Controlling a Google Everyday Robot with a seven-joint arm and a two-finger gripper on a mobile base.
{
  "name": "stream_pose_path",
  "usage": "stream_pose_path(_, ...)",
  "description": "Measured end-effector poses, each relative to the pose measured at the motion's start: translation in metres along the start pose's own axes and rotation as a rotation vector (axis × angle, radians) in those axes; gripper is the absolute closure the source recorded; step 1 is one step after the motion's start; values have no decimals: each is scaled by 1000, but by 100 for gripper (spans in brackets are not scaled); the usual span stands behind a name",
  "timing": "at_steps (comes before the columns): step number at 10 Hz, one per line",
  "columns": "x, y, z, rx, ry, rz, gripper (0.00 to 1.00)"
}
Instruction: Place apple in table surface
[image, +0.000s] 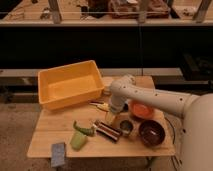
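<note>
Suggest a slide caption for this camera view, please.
Gripper lowered over table surface between yellow bin and orange bowl.

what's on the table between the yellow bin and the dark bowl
In the camera view, between the bin and the dark bowl hangs the arm with its tool low over the table; just past it stands the metal cup.

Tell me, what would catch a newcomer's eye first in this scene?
Probably the thick white robot arm sweeping in from the right across the light tan wooden plank table, its pincer lowered among the clutter at the table's middle. Next, the big yellow plastic bin at the back left, and the orange bowl beside a dark brown bowl on the right.
</note>
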Motion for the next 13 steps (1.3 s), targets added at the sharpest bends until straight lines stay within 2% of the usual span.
stream_pose_path(3, 3, -8, 11, -2, 12, 41, 51)
stream_pose_path(5, 8, -14, 15, -1, 17, 66, 29)
stream_pose_path(6, 10, -16, 14, 2, 16, 73, 23)
stream_pose_path(8, 13, -20, 10, 12, 9, 84, 20)
stream_pose_path(13, 20, -22, 4, 6, -24, 93, 20)
